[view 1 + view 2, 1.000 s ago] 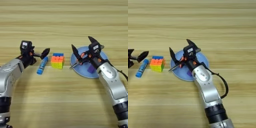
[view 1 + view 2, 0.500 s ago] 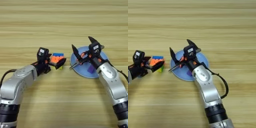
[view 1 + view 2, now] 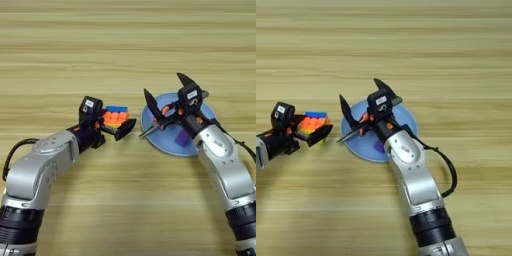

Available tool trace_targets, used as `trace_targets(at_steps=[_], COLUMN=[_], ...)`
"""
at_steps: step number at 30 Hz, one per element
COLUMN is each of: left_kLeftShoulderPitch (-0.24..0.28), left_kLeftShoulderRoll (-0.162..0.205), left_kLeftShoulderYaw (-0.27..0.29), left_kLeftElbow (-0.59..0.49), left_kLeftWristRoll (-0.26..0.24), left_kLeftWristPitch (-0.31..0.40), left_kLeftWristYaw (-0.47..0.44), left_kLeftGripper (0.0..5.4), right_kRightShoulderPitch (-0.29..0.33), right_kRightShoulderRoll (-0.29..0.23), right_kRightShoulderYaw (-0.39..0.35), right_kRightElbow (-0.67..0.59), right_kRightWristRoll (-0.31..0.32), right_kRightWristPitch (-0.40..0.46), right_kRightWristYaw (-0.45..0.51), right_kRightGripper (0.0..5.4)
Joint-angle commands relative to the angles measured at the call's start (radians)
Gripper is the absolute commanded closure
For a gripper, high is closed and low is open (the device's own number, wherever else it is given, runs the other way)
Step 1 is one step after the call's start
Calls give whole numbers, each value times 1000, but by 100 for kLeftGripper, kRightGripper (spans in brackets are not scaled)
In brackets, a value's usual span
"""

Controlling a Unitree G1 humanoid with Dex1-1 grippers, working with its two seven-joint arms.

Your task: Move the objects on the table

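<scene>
Puzzle cube (image 3: 115, 116) on the table (image 3: 125, 45), left of centre, orange squares on the near face, blue strip along the far top edge, a bit of yellow-green low on the right side in the right eye view. Sits just left of a blue round plate (image 3: 200, 112), apart from it. Left gripper (image 3: 111, 125) right at the cube: one black finger (image 3: 125, 129) lying across the cube's near lower edge, pointing right toward the plate; other finger hidden behind the gripper body on the cube's left. Cannot tell if the cube is pinched or only touched. Left arm in silver casing coming in from the lower left corner, black cable looping at the elbow.

Right gripper (image 3: 167, 97) over the plate, fingers spread wide: one black finger (image 3: 151, 103) out past the plate's left rim, the other up over its far rim. Nothing between them. Thin dark rod sticking out leftward below the left finger. Small purple piece (image 3: 182, 139) on the plate, under the right wrist. Right arm entering from the lower right corner. Blue marker not visible in either view.
</scene>
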Motion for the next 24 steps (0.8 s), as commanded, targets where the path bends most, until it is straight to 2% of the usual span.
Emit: trace_targets(at_steps=[1, 7, 24], left_kLeftShoulderPitch=[-9, -9, -14], left_kLeftShoulderRoll=[7, 10, 1], left_kLeftShoulderYaw=[13, 18, -18], left_kLeftElbow=[1, 11, 74], left_kLeftWristRoll=[14, 31, 77], left_kLeftWristPitch=[-7, -20, -54], left_kLeftWristYaw=[10, 16, 2], left_kLeftGripper=[1, 1, 1], right_kRightShoulderPitch=[-10, -10, -15], right_kRightShoulderRoll=[2, 3, 9], right_kRightShoulderYaw=[-7, -6, -3], right_kRightElbow=[2, 2, 3], right_kRightWristRoll=[1, 0, -3], right_kRightWristPitch=[3, 2, 2], right_kRightWristYaw=[-4, -5, -9], right_kRightGripper=[0, 0, 0])
